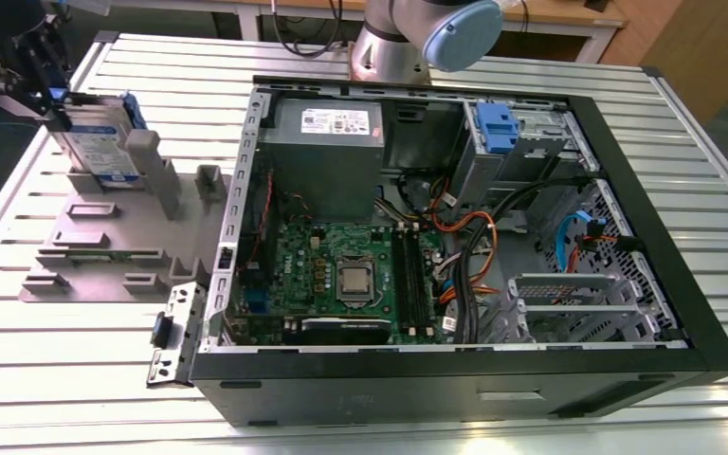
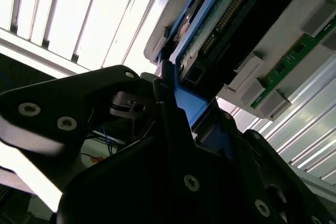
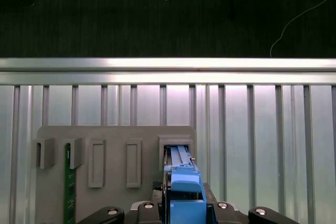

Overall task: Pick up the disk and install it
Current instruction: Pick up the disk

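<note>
The disk (image 1: pixel 101 144), a silver drive with a white-and-blue label and blue rails, stands on edge in a slot of the grey holder plate (image 1: pixel 111 237) at the exterior view's left. My gripper (image 1: pixel 50 95) sits at the disk's upper end, shut on its blue rail. In the second wrist view the black fingers (image 2: pixel 157 129) clamp the blue rail (image 2: pixel 186 103), with the disk's circuit-board side (image 2: pixel 220 19) beyond them. In the first wrist view the blue carrier (image 3: pixel 184 182) sits between my gripper's (image 3: pixel 184 205) jaws, over the holder's slot (image 3: pixel 177 148).
An open computer case (image 1: pixel 667 246) lies to the exterior view's right of the holder, with a grey power supply (image 1: pixel 326 133), motherboard (image 1: pixel 338 275), cables and a drive bay with a blue latch (image 1: pixel 497 128). A green memory stick (image 3: pixel 67 182) sits in the holder. Slatted metal table (image 1: pixel 35 379) underneath.
</note>
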`<state>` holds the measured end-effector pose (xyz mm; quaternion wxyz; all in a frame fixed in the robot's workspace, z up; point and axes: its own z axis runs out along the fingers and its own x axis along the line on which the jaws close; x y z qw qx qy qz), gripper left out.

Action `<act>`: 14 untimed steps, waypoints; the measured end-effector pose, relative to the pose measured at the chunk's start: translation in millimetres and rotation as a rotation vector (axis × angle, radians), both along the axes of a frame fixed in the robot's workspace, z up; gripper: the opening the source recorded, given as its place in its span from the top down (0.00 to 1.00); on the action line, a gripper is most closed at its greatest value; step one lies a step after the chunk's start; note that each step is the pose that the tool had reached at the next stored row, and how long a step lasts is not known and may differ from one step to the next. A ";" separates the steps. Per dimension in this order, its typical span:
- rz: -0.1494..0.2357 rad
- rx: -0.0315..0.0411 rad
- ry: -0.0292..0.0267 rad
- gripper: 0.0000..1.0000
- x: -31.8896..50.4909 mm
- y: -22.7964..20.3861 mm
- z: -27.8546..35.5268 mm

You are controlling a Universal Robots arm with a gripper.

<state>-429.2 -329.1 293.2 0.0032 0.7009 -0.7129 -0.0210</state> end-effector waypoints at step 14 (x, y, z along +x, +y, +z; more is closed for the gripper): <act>0.000 0.0000 0.0000 0.64 0.0 0.0 5.4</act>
